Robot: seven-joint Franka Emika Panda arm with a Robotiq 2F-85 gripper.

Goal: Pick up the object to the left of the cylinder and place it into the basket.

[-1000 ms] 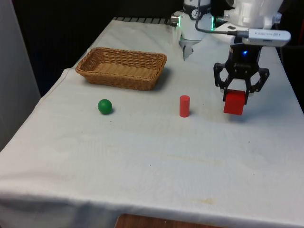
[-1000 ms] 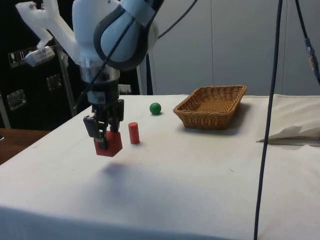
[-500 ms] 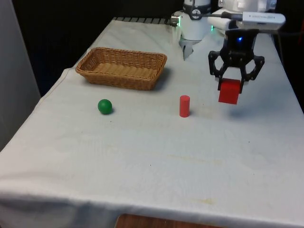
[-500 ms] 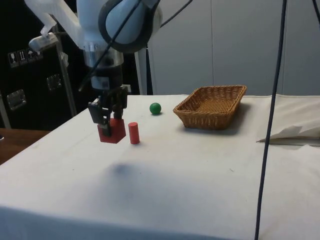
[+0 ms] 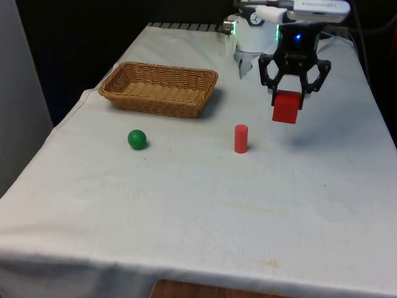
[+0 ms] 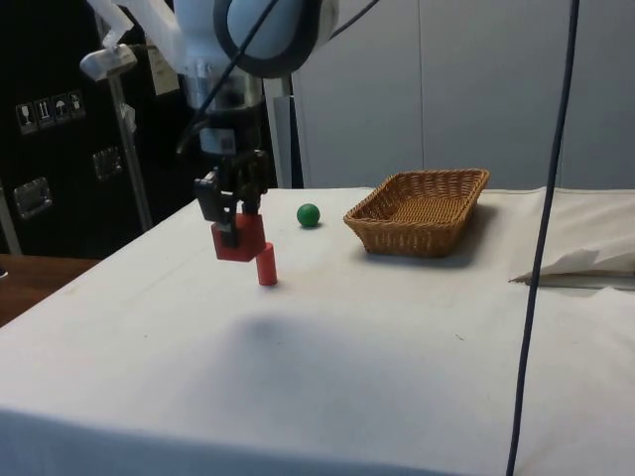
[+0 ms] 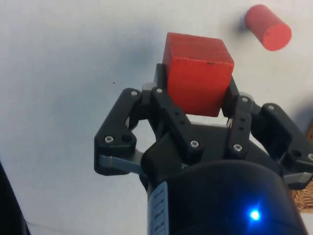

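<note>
The jaws pinch a red cube point(image 5: 286, 107) point(image 6: 238, 240) point(image 7: 197, 71) from two opposite sides, holding it in the air well clear of the cloth-covered bench point(image 5: 205, 205) point(image 6: 377, 337). The gripper point(image 5: 291, 88) point(image 6: 231, 203) point(image 7: 195, 110) points straight down, and the cube hangs below it with a faint shadow on the cloth beneath. A red cylinder point(image 5: 240, 138) point(image 6: 266, 264) point(image 7: 268, 27) stands upright on the bench near the cube, toward the front view's left of it and closer to the camera. Farther to the front view's left lies a green ball point(image 5: 137, 139) point(image 6: 309, 214). Beyond the ball sits a wicker basket point(image 5: 159, 99) point(image 6: 422, 233), well apart from the held cube.
</note>
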